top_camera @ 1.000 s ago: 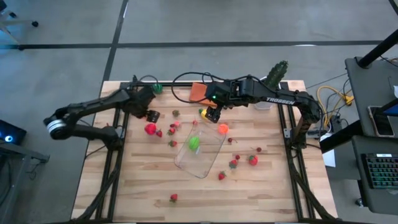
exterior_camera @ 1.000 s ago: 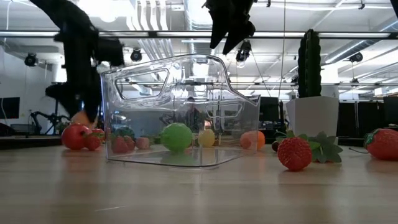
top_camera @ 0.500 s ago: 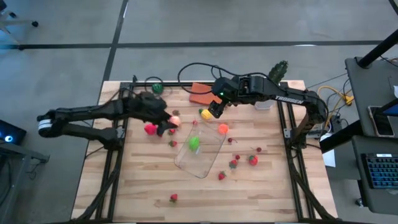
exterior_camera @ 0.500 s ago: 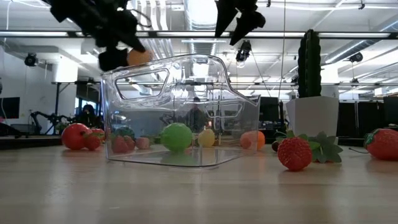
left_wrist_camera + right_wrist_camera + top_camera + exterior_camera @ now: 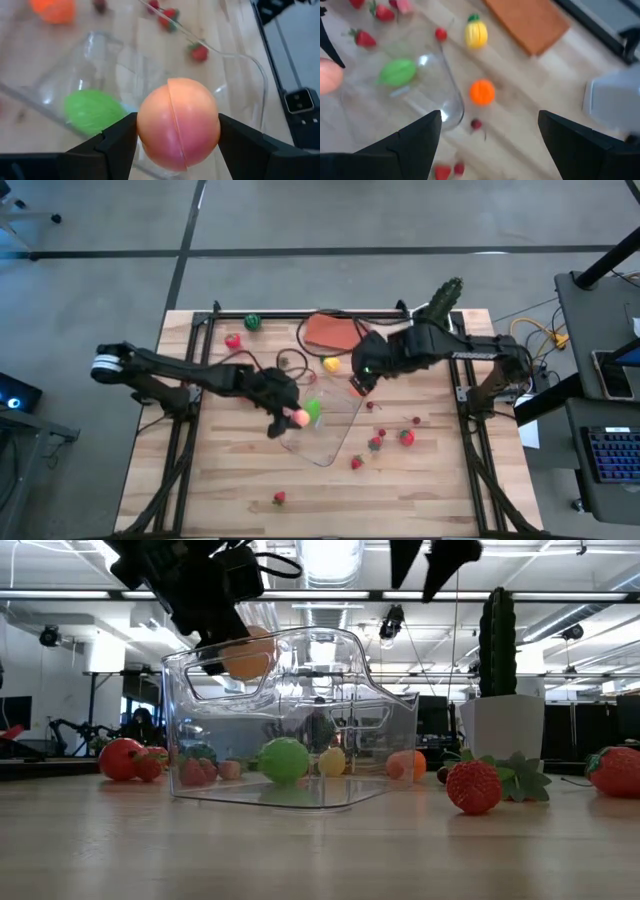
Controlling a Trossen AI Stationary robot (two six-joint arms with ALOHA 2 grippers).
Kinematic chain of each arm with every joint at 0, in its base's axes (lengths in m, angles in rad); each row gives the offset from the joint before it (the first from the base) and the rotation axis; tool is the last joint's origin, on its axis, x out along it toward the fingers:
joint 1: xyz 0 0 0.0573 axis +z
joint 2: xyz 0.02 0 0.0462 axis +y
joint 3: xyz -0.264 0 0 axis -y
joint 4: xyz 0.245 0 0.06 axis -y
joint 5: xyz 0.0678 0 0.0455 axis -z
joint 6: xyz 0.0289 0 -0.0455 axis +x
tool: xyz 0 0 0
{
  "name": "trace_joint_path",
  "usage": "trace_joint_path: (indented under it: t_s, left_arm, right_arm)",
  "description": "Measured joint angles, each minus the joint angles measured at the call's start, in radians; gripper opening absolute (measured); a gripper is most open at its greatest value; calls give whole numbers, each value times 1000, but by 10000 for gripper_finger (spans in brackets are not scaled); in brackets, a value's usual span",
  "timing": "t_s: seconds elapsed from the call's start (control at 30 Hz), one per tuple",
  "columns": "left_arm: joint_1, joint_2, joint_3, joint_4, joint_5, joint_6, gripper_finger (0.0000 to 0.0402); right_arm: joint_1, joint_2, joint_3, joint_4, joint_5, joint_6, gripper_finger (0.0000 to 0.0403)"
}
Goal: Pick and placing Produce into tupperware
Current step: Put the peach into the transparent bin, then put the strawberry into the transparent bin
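Note:
The clear tupperware sits mid-table with a green fruit resting on its floor. My left gripper hangs over the container's left part, shut on a peach-coloured fruit. My right gripper is open, up above an orange fruit that lies on the table by the container's far right corner. A yellow fruit and strawberries lie around the container. My left gripper pinches the peach-coloured fruit between its two fingers, one on each opposite side of the ball. The fingers slant down at it from above and the table's left. The fruit is lifted clear, at about the height of the container's rim.
An orange cloth lies at the far edge. A cactus in a white pot stands at the far right. A red apple and small berries lie left of the container, a lone strawberry lies near the near edge.
My left gripper has risen from the table left of the container with the peach-coloured fruit in its fingers. It has carried the fruit right and toward the near edge, over the tupperware. My right gripper has shifted right and slightly nearer, over the orange fruit.

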Motion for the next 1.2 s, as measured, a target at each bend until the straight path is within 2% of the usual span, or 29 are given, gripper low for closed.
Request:
trace_joint_path:
  t_s: [0.2,0.33,0.6,0.77,0.87,0.97,1.07,1.2]
  left_arm:
    - [-63,82,9,29,9,-18,235]
    - [-73,126,28,28,21,-133,235]
    - [-73,188,85,48,10,-244,237]
    - [-73,208,120,47,-64,-264,281]
    - [-72,206,132,49,-121,-274,321]
    - [-71,187,142,43,-124,-287,352]
    - [-72,142,150,42,-93,-366,367]
    - [-79,56,155,47,-56,-473,370]
  right_arm:
    - [112,1,-2,-88,-38,158,325]
    - [184,-5,-13,-86,4,234,326]
    - [333,-11,-83,-86,6,220,360]
    - [454,-32,-163,-86,10,336,370]
    - [541,-39,-217,-87,23,432,370]
    - [629,-44,-275,-87,24,542,370]
    - [716,-47,-340,-86,19,705,370]
    - [804,-63,-457,-84,-37,1004,370]
